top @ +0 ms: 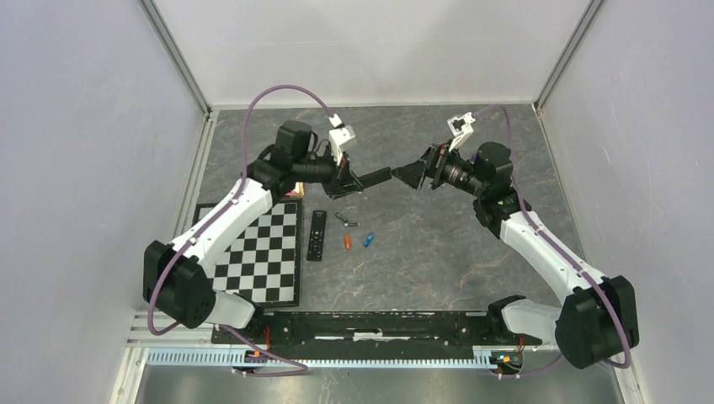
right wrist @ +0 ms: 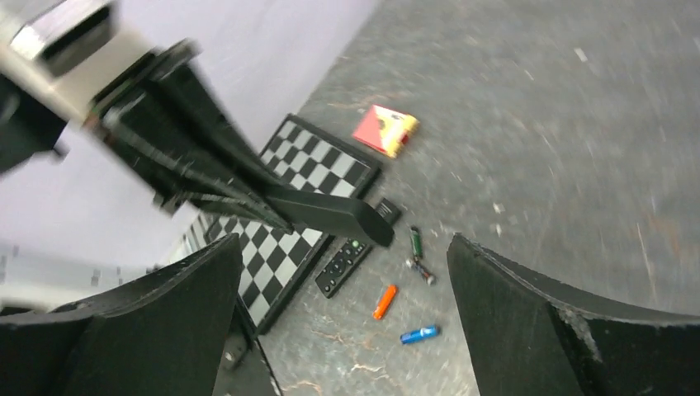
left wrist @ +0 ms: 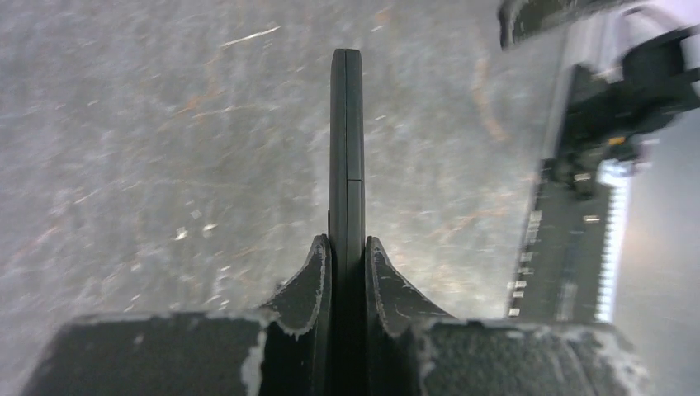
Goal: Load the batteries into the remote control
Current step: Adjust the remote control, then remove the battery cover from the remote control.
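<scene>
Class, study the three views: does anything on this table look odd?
Yes: the left tool holds a remote aloft, yet a twin remote lies by the checkerboard, and two extra cells lie near the orange and blue batteries.

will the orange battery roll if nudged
Probably: the orange battery is a small cylinder lying on its side on the flat table, so a sideways nudge likely rolls it. It looks rigid and smooth, so a loose pinch may slip.

Grey marbled table (top: 438,261), pale walls (top: 379,42).
</scene>
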